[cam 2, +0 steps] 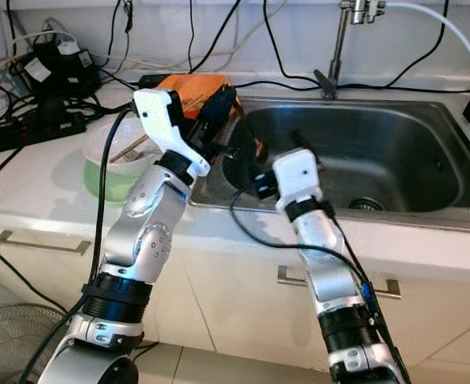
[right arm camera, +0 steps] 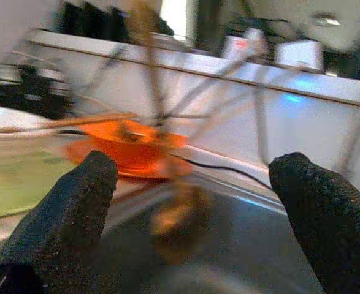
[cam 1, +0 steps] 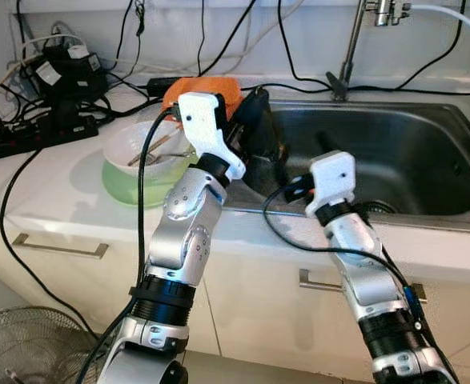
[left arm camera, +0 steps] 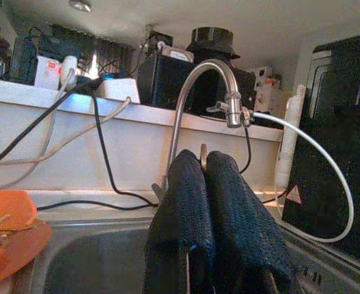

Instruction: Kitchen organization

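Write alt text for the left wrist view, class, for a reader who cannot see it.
The left gripper, its two black fingers pressed shut on a thin metal piece, points at a curved steel faucet above a sink. An orange bowl sits beside the sink.

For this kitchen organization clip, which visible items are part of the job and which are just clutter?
Part of the job:
- orange dish at the sink's corner
- white bowl with chopsticks, on a green plate
- sink
- left gripper, shut on something thin
- right gripper, open

Just lying about:
- power strip and cables
- faucet
- fan on the floor
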You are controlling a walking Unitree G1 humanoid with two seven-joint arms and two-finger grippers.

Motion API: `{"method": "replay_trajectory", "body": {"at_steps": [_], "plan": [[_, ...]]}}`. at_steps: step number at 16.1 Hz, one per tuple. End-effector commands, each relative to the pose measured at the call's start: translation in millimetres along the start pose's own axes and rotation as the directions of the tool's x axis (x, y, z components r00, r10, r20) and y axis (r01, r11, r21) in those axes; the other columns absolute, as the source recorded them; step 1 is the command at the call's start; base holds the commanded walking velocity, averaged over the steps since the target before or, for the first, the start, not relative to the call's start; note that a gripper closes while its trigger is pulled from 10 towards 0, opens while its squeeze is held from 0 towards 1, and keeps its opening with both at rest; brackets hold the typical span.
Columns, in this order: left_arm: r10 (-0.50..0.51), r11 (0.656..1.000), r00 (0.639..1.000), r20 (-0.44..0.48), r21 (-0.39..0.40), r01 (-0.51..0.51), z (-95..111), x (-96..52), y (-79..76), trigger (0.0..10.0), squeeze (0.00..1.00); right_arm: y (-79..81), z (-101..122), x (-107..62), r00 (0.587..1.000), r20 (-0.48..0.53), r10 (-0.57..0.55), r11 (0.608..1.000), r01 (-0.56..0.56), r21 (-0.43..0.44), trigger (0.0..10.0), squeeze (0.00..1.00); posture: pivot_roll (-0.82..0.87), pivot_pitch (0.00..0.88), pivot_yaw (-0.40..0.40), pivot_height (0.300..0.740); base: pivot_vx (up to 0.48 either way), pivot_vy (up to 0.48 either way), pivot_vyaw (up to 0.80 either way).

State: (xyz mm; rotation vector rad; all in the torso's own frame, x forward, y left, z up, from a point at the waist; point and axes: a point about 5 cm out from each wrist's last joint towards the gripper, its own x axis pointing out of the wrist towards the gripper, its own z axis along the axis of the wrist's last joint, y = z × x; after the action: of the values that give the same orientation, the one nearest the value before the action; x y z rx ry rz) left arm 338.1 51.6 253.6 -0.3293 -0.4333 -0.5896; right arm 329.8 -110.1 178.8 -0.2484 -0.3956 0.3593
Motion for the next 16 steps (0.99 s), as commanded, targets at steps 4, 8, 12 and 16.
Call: {"method": "replay_trajectory", "body": {"at_steps": [4, 8, 12, 16], "plan": [[-0.034, 0.999, 0.999, 0.021, -0.018, 0.034, 5.5, 3.9, -2.6, 10.0, 0.00, 12.9, 11.6, 0.2, 0.992, 0.046, 0.120, 0.992, -0.121, 0.021, 10.0, 0.00, 0.02, 0.000, 0.105, 0.740, 0.000, 0.000, 0.00], [-0.108, 0.994, 0.994, -0.025, -0.038, 0.107, 0.4, 2.1, -8.0, 10.0, 0.00, 11.0, 13.6, 4.6, 0.997, 0.050, 0.066, 0.997, -0.068, 0.029, 10.0, 0.00, 0.03, 0.000, 0.108, 0.740, 0.000, 0.000, 0.00], [-0.166, 0.986, 0.984, -0.058, -0.036, 0.164, -3.8, -2.9, -12.5, 10.0, 0.00, 9.5, 14.6, 7.5, 0.999, 0.047, 0.013, 0.999, -0.015, 0.046, 10.0, 0.00, 0.04, 0.000, 0.112, 0.740, 0.000, 0.000, 0.00], [-0.186, 0.982, 0.980, -0.065, -0.038, 0.184, -1.6, -2.4, -14.4, 10.0, 0.00, 6.9, 11.2, 9.5, 0.999, 0.021, -0.038, 0.999, 0.037, 0.038, 10.0, 0.00, 0.04, 0.000, 0.114, 0.740, 0.000, 0.000, 0.00]]}}
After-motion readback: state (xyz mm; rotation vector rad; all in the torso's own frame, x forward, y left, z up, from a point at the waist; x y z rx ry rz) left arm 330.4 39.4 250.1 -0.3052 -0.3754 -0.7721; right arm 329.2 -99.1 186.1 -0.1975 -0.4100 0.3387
